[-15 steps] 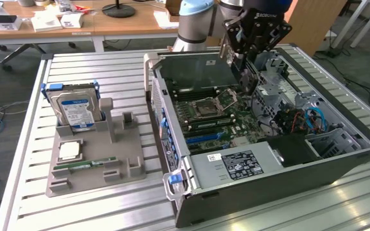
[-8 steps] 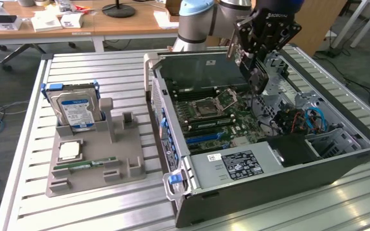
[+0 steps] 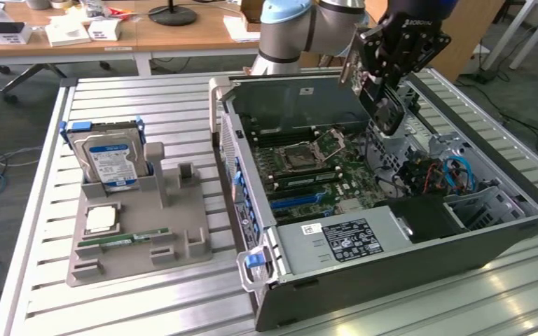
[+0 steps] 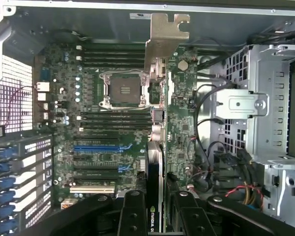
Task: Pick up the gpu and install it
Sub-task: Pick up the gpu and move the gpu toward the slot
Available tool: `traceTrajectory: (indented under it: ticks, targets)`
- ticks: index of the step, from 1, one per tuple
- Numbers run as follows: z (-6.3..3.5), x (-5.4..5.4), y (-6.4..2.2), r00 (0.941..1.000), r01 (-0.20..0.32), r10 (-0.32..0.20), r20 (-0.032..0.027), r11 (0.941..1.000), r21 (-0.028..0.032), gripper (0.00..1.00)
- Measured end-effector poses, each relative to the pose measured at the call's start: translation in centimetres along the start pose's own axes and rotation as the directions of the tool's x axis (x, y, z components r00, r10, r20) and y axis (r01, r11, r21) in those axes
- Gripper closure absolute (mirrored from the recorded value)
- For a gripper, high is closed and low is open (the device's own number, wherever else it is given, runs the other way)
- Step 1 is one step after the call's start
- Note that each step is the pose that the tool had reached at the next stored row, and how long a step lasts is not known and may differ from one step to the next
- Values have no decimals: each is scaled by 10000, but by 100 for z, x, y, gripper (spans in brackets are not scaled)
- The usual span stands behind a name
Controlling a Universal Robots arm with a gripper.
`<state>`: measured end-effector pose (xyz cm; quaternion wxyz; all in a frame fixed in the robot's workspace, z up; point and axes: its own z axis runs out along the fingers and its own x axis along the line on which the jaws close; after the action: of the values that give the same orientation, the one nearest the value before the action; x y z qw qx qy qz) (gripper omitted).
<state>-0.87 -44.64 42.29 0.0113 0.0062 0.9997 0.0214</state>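
Gpu [image 4: 157, 118] above the case [image 3: 419, 266]; tray [image 3: 124, 255] on the exterior view's left, seemingly apart.

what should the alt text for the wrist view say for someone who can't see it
The gripper holds the gpu edge-on over an open computer case, silver bracket at the far end. Beneath lie the motherboard with its CPU socket and blue slots, and a silver drive cage beside it.
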Motion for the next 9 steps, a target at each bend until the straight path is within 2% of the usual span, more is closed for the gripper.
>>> traceTrajectory:
  ticks: [6, 9]
  targets:
    - [2, -106, 2, 10000, 93, -93, -4, 10000, -2, 74]
    - [3, -119, 2, 9999, 109, -109, -5, 9999, -2, 74]
